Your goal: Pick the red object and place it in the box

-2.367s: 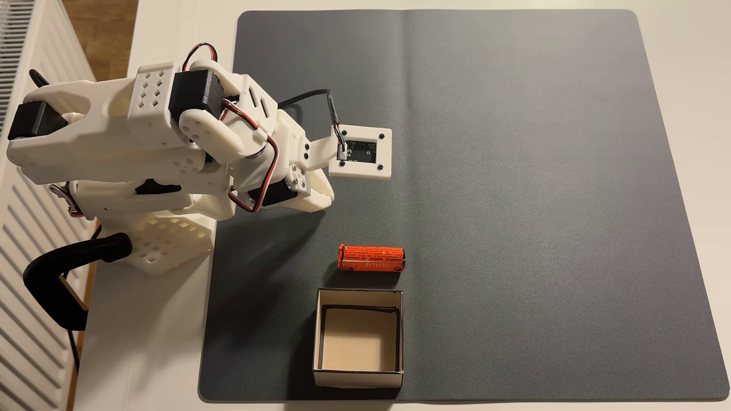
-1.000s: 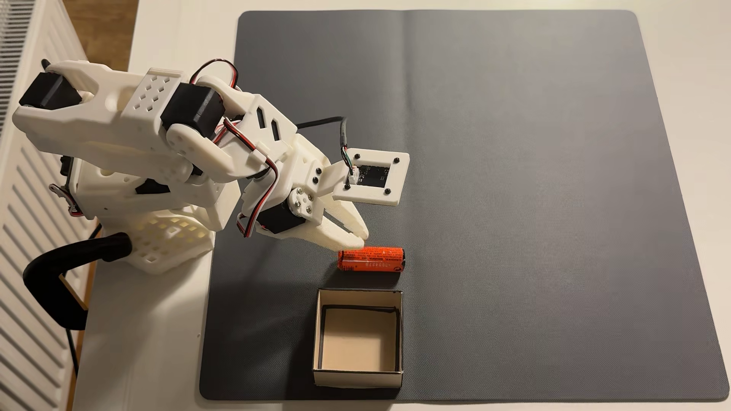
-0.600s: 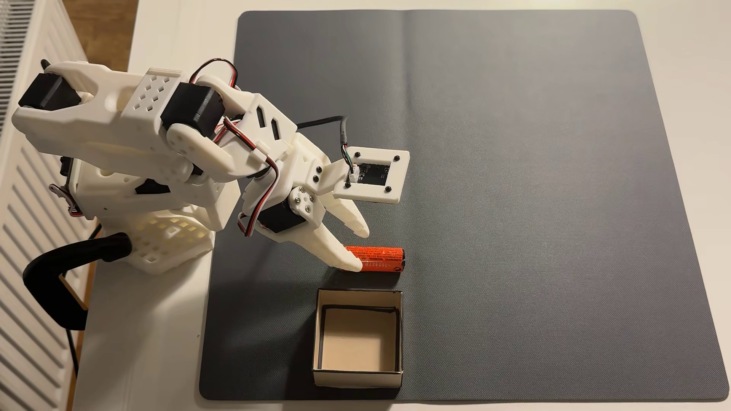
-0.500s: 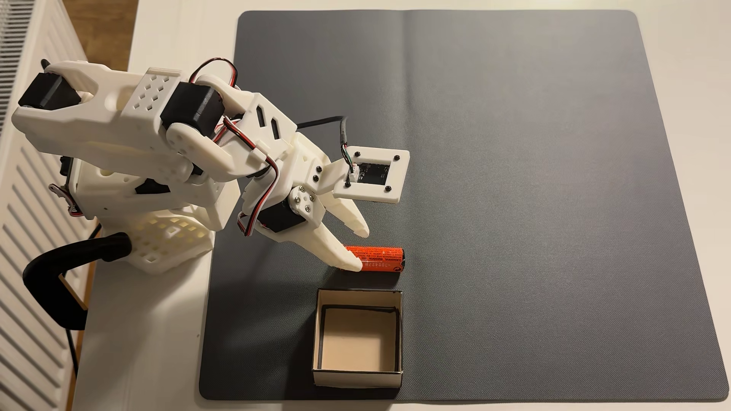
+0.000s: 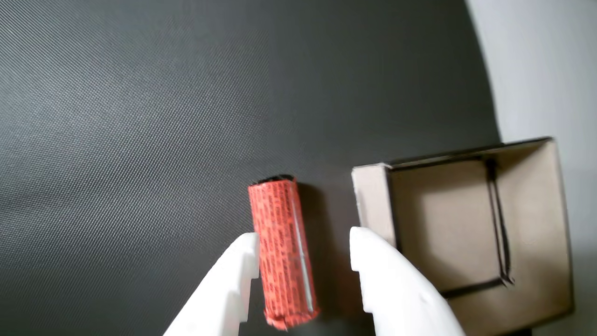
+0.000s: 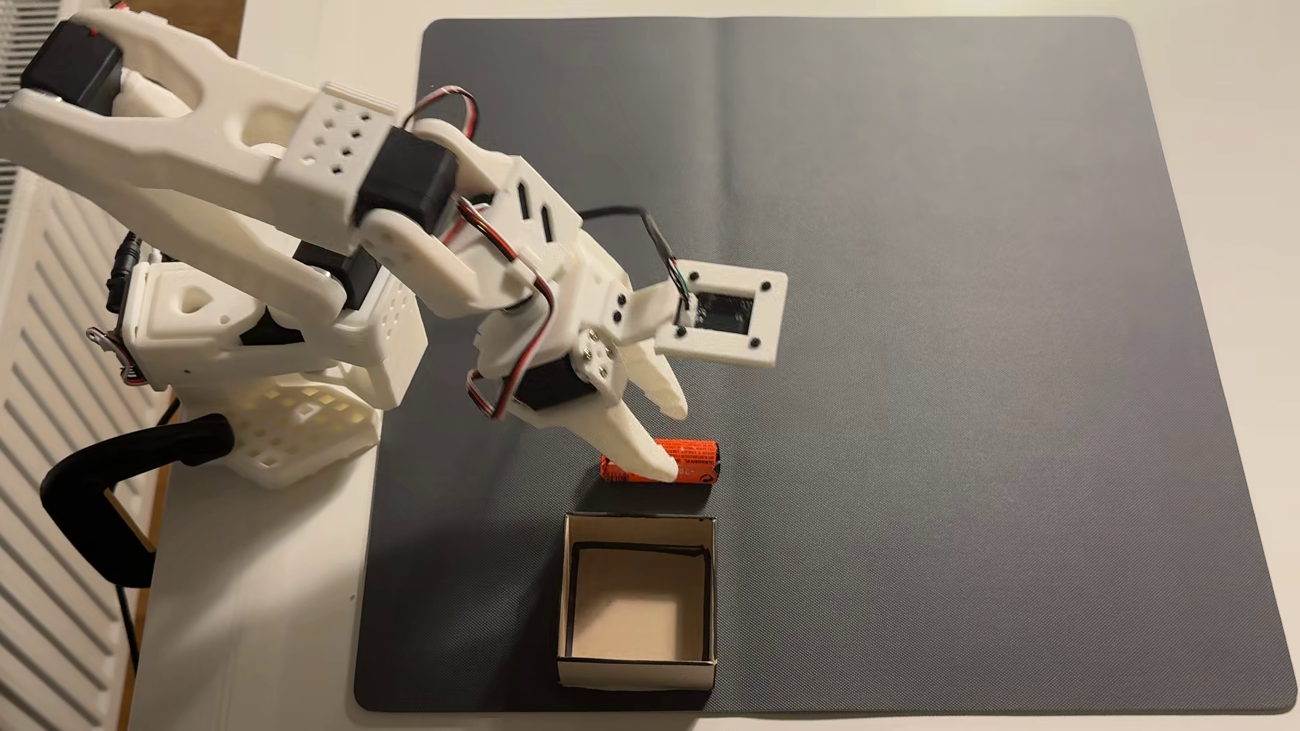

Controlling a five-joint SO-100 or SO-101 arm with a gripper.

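The red object [image 5: 282, 252] [image 6: 693, 460] is an orange-red cylinder with black print lying flat on the dark mat. My white gripper [image 5: 303, 249] [image 6: 675, 443] is open and straddles it. In the wrist view one fingertip sits against its left side, the other a gap away on its right. In the fixed view the near finger covers the cylinder's middle. The box [image 5: 373, 200] [image 6: 636, 675], open-topped cardboard with a tan bottom, stands right beside the cylinder, nearer the mat's front edge in the fixed view, and holds nothing.
A dark grey mat [image 6: 950, 351] covers most of the white table [image 6: 253, 597]. The arm's base [image 6: 281, 365] and a black clamp [image 6: 105, 506] stand at the table's left edge, next to a white radiator [image 6: 42, 422].
The arm has stretched out to the right and down over the mat. The open fingers slid further along the red cylinder, from its left end toward its middle. Cylinder and box have stayed put.
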